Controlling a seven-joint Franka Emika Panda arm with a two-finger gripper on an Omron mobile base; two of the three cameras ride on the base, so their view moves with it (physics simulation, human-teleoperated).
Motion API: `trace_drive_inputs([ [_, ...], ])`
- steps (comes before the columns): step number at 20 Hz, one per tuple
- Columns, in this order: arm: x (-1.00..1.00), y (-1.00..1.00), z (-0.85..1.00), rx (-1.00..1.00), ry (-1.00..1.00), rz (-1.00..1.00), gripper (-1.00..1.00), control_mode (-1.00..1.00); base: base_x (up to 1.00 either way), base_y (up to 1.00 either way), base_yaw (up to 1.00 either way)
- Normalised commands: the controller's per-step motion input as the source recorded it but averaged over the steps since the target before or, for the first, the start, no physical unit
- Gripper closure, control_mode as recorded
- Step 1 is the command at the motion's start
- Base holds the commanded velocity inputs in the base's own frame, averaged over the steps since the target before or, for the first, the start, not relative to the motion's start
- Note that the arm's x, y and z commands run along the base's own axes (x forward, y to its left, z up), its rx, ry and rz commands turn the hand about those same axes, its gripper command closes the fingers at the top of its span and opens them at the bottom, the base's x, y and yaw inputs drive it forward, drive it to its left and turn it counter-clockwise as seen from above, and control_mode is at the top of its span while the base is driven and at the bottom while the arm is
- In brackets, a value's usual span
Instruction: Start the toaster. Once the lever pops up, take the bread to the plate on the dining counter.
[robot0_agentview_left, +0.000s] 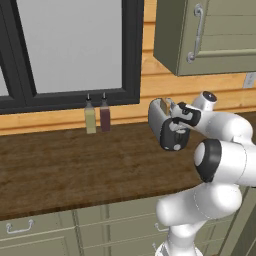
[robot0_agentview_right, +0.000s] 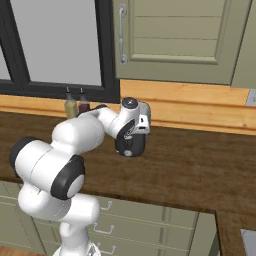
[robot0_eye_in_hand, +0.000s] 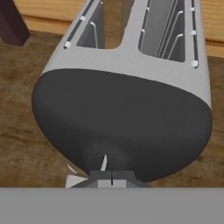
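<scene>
Toaster (robot0_agentview_left: 159, 119) sits on wood bench (robot0_agentview_left: 60, 165), right of frame centre in left base view, close under the wall boards. Silver body, dark end panel faces the arm. In right base view the toaster (robot0_agentview_right: 145, 120) is mostly hidden behind the wrist; just a silver edge plus dark rounded end at frame centre.

End effector (robot0_agentview_left: 176, 131) at the dark end panel, centre-right of left base view. In hand view the end effector (robot0_eye_in_hand: 112, 176) is at bottom centre, fingers pressed together, no gap between tips, nothing pinched. Tips sit right at the lower edge of the toaster (robot0_eye_in_hand: 127, 61) end panel; contact w/ panel can't be confirmed. Thin pale sliver just above the tips, too small to identify.

Hand view, upper half: two top slots, wire guides visible inside. Can't tell if bread is in either slot.

Two bottles on bench against the wall below the window (robot0_agentview_left: 70, 45), left of toaster in left base view: yellowish bottle (robot0_agentview_left: 90, 118), dark red bottle (robot0_agentview_left: 105, 115) touching or nearly so. Dark red one shows at upper left corner of hand view (robot0_eye_in_hand: 13, 24).

Grey-green wall cabinet (robot0_agentview_left: 210, 35) upper right of left base view, drawers (robot0_agentview_left: 30, 235) under bench at lower left.
</scene>
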Motion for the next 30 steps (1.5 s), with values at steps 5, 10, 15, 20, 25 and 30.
trace_drive_inputs([
  [5, 0.01, 0.0, -0.34, 0.0, 0.01, 0.0, 1.0, -1.0, 0.0, 0.0, 0.0],
  [10, 0.0, 0.0, -0.47, 0.0, 0.07, 0.0, 1.0, -1.0, 0.0, 0.0, 0.0],
  [15, -0.01, 0.0, -0.59, 0.0, 0.07, -0.01, 1.0, -1.0, 0.0, 0.0, 0.0],
  [20, -0.22, 0.0, -0.59, 0.0, 0.01, 0.0, 1.0, -1.0, 0.0, 0.0, 0.0],
  [25, -0.25, 0.0, -0.57, 0.0, 0.0, -0.01, 1.0, -1.0, 0.0, 0.0, 0.0],
  [30, -0.02, 0.01, -0.64, 0.0, 0.02, 0.0, 1.0, -1.0, 0.0, 0.0, 0.0],
])
